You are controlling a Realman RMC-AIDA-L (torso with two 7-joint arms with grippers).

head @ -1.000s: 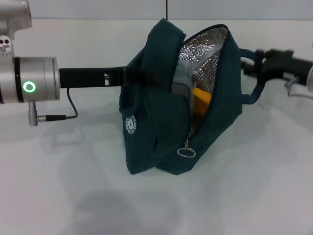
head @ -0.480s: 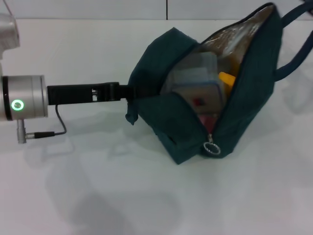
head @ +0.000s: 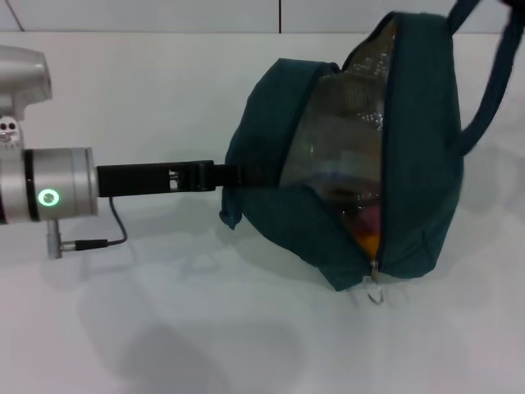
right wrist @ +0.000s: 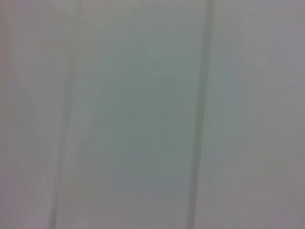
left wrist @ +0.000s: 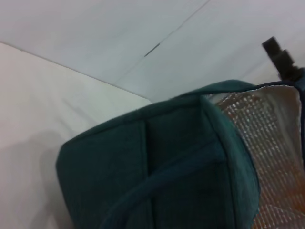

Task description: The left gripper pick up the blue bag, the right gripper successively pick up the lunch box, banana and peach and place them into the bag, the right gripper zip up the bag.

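The blue bag (head: pixel 279 205) hangs open over the white table, its silver lining facing me. My left gripper (head: pixel 232 174) reaches in from the left and is shut on the bag's near side. Inside, the clear lunch box (head: pixel 328 148) shows dimly. Below it are a pink patch of the peach (head: pixel 369 218) and an orange-yellow bit of the banana (head: pixel 371 245). One bag handle (head: pixel 490 90) is pulled taut up past the picture's top right. In the left wrist view the bag (left wrist: pixel 143 167) fills the lower right, and a black part of the right gripper (left wrist: pixel 278 55) shows beyond its rim.
The metal zipper pull (head: pixel 375 290) dangles at the bag's lowest corner, just above the white table (head: pixel 164 328). A pale wall (head: pixel 164 12) runs along the table's far edge. The right wrist view holds only a blurred pale surface.
The bag has swung right and tipped, so its zipper end now hangs lower. Its right handle rose out of the top of the head view, and the right arm left that view.
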